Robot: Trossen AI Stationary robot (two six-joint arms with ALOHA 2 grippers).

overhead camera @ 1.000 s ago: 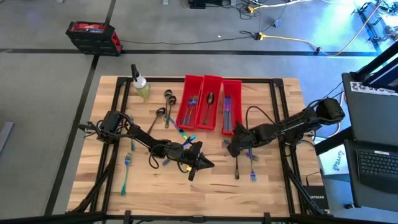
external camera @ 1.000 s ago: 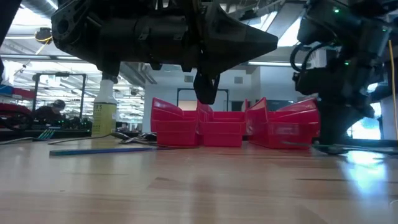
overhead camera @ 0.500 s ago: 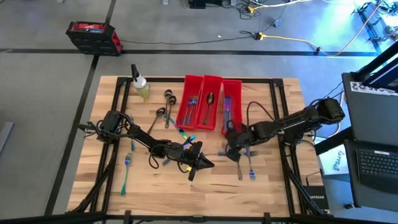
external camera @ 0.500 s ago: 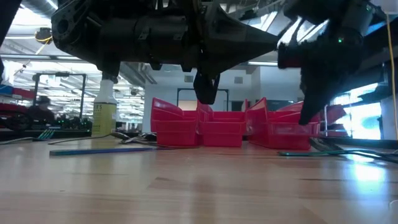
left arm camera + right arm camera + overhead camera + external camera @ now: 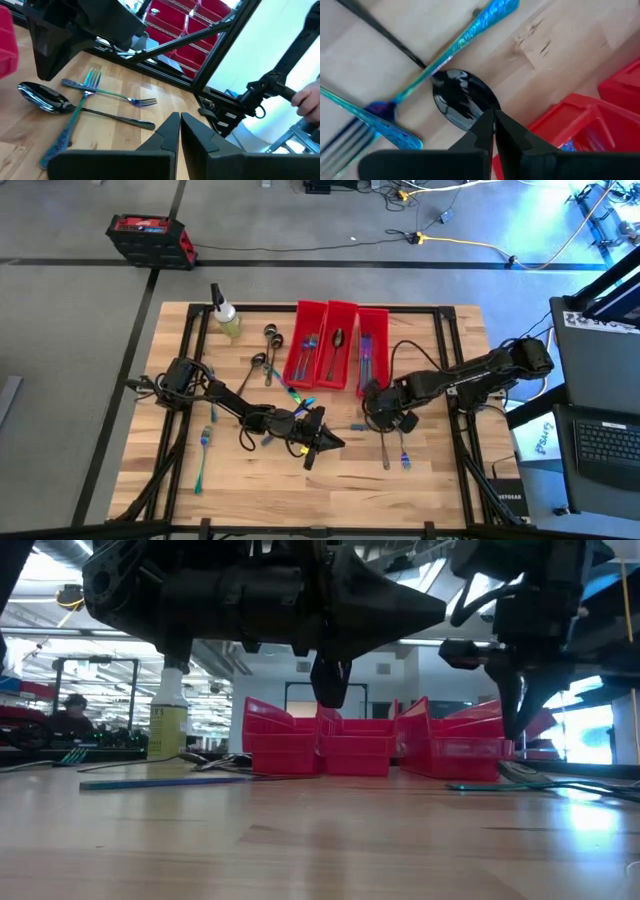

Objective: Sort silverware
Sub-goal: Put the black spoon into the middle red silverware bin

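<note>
Right gripper (image 5: 372,402): fingers pressed together, nothing between them — it hangs just off the near end of the red bins (image 5: 336,352), directly over a dark spoon (image 5: 462,100) lying on the wood.
Left gripper (image 5: 326,442): clenched and empty, parked low over the middle of the table (image 5: 440,480), nearer the front edge.
Silverware by the right gripper: the dark spoon crossed by one of two iridescent forks (image 5: 107,95) — in the right wrist view a blue handle (image 5: 470,32) runs right past the spoon's bowl.
Silverware in the bins: several pieces already lie in the three red compartments, a dark spoon (image 5: 338,340) in the middle one.
Silverware on the left side: a teal fork (image 5: 204,445) near the left arm's frame, and dark spoons (image 5: 270,335) between the spray bottle (image 5: 224,314) and the bins.
Writing: the bottle carries a label in the low view, but the print is too small to read; a white sheet (image 5: 540,438) off the table's right edge bears blue marks, also unreadable.
Background: a person (image 5: 70,715) shows far off in the room, low view.
</note>
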